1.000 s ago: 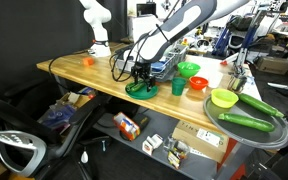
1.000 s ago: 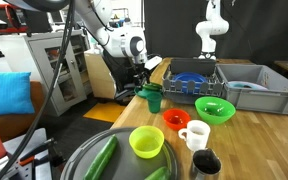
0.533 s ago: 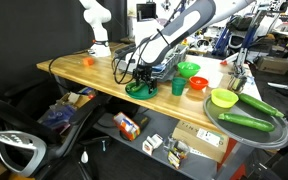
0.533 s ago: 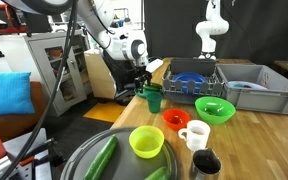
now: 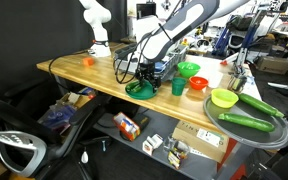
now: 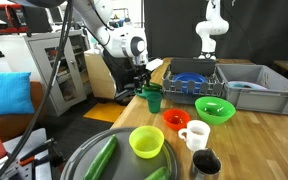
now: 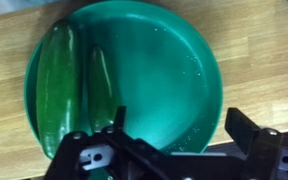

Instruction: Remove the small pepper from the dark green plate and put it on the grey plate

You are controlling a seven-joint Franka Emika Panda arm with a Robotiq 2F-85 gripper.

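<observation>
Where the arm bends down in an exterior view, its hand hangs just over the dark green plate near the edge of the wooden tabletop; the grey plate lies well apart, boxes stacked underneath. In an exterior view the grey plate fills the foreground before a black curtain. In the wrist view the hand is spread wide above the dark green plate, where the small pepper lies beside a bigger green pepper.
</observation>
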